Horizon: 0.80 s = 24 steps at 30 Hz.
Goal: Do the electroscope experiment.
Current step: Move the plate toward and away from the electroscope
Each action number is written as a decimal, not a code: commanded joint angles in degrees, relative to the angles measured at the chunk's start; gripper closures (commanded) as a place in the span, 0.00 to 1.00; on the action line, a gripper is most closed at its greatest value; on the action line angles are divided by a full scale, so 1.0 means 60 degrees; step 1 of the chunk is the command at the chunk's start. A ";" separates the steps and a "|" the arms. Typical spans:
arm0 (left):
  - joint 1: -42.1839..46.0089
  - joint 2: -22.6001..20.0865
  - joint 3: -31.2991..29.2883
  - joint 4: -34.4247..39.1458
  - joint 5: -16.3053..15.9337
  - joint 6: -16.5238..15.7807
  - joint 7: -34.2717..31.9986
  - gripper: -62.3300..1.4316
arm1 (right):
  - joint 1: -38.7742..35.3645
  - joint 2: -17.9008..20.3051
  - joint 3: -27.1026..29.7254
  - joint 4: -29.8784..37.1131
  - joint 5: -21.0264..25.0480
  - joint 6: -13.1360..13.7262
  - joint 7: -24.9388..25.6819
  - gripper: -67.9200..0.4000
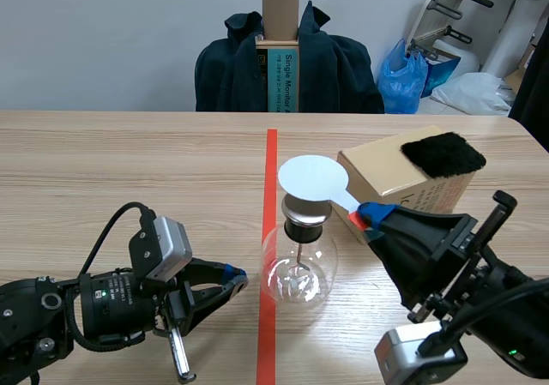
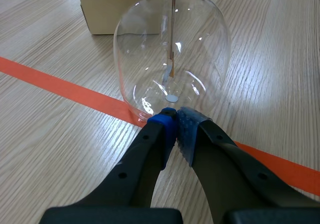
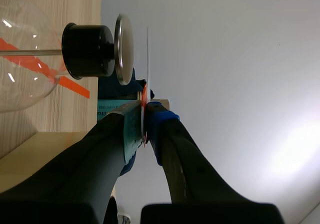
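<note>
Right gripper [image 1: 371,217], clamped on the white disc's [image 1: 313,177] handle, holds it just off the electroscope's [image 1: 300,263] plate, contact apparently not yet made, while the closed left gripper [image 2: 176,118] sits a little away from its glass.

Both my left tool [image 1: 233,279] and my right tool [image 1: 365,217] are black, with blue dotted pads [image 2: 188,130]. The flask [image 1: 298,269] is clear glass, its stopper [image 1: 304,225] black and its metal plate [image 3: 123,48] silvery. The disc [image 1: 312,177] is white, red near my grip. The box [image 1: 382,172] is tan cardboard and the fuzzy cloth [image 1: 443,153] is black. The tabletop [image 1: 129,162] is pale wood grain and the tape line [image 1: 271,171] is orange-red.
</note>
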 commanded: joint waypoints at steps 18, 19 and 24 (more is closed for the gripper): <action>-0.0055 0.0047 0.0025 0.0215 -0.0135 -0.0011 -0.0127 0.94 | -0.0168 0.0127 0.0120 0.0142 0.0066 -0.0510 0.0576 0.98; -0.0055 0.0047 0.0025 0.0215 -0.0135 -0.0011 -0.0127 0.94 | -0.0168 0.0127 0.0120 0.0142 0.0066 -0.0510 0.0576 0.98; -0.0055 0.0047 0.0025 0.0215 -0.0135 -0.0011 -0.0127 0.94 | -0.0164 0.0131 0.0120 0.0142 0.0066 -0.0510 0.0324 0.98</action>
